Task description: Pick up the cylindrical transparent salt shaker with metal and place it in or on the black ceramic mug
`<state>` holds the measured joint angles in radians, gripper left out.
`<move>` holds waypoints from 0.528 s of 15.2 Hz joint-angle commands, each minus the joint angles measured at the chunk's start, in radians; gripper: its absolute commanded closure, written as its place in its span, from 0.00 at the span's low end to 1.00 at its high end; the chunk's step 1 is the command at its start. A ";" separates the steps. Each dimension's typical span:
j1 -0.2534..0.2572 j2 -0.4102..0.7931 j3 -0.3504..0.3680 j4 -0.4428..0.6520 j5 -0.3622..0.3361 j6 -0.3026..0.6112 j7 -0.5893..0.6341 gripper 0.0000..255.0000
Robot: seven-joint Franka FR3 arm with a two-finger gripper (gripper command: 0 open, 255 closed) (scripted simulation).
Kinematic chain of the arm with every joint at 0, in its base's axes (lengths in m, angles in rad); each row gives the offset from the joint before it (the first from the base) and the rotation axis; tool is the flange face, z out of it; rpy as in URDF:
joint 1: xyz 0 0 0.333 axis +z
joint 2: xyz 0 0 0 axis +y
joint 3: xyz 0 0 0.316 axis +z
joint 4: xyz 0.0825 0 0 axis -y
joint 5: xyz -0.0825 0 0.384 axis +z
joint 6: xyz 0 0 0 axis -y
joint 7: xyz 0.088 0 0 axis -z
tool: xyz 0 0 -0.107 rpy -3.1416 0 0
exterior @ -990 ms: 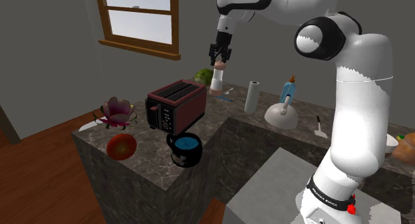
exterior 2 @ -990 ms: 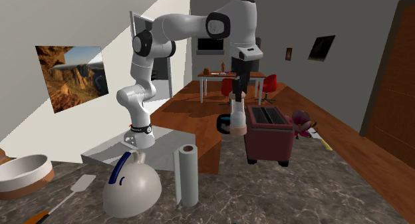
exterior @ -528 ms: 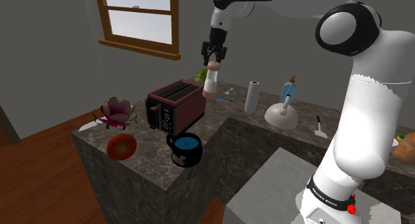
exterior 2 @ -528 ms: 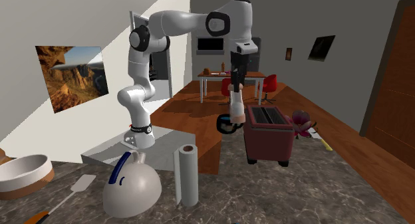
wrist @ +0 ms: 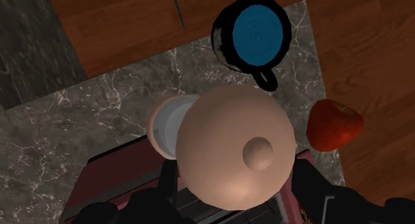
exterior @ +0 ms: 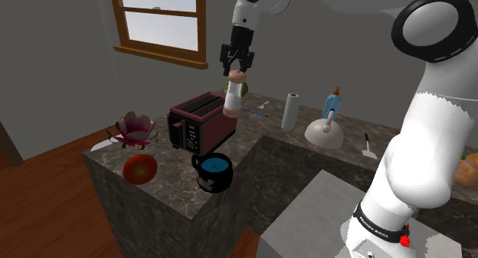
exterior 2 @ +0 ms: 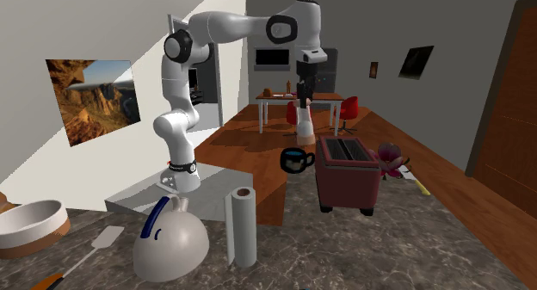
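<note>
Hand (exterior: 235, 71) pinches shaker (exterior: 232, 102) by its top; I hold it high beside toaster (exterior: 201, 120) for clearance; mug (exterior: 214, 172) well below my hand, offset.

You have a dark marbled counter (exterior: 172, 172) before you. Near its corner stands a black mug (exterior: 214, 172) with a blue inside, with a red apple (exterior: 139, 168) at the edge. Behind them are a dark red toaster (exterior: 201, 120) and a pink flower (exterior: 135, 128). Farther along stand a white paper roll (exterior: 289, 111) and a white dome (exterior: 323, 134).

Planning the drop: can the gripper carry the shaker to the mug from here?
Probably yes. The gripper holds the shaker beside the toaster, and the mug stands open near the counter's corner, nothing over it.
</note>
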<state>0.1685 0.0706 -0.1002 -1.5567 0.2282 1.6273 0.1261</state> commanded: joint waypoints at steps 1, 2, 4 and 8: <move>0.025 -0.018 0.021 -0.006 -0.004 -0.001 0.050 1.00; 0.038 -0.027 0.032 -0.012 -0.005 0.001 0.073 1.00; 0.062 -0.041 0.054 -0.019 -0.008 0.004 0.119 1.00; 0.109 -0.058 0.099 -0.018 -0.013 0.007 0.213 1.00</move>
<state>0.2634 0.0225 -0.0148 -1.5639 0.2171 1.6271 0.3113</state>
